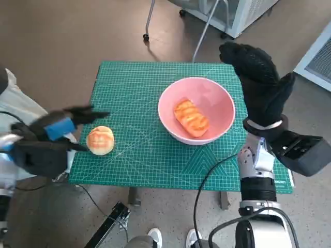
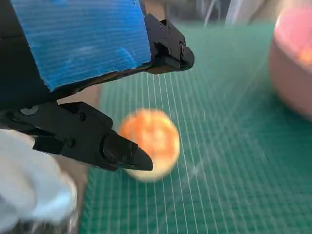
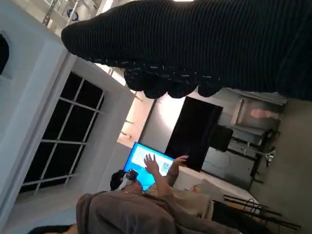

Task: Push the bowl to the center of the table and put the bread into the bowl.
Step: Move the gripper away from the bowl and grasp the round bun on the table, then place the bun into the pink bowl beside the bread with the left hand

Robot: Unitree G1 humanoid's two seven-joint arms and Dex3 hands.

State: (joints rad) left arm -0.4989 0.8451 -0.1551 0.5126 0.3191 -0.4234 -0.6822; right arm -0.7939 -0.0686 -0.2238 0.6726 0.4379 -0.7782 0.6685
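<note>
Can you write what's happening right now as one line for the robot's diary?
bowl: on green mat, holds one bread | round bread: on mat, outside bowl | left hand: open, beside round bread | right hand: raised, empty

A small table covered by a green gridded cutting mat (image 1: 139,88) fills the middle of the head view, with a pink round bowl (image 1: 217,98) standing right of centre and a round golden bread roll (image 1: 100,140) lying near the left edge.
</note>
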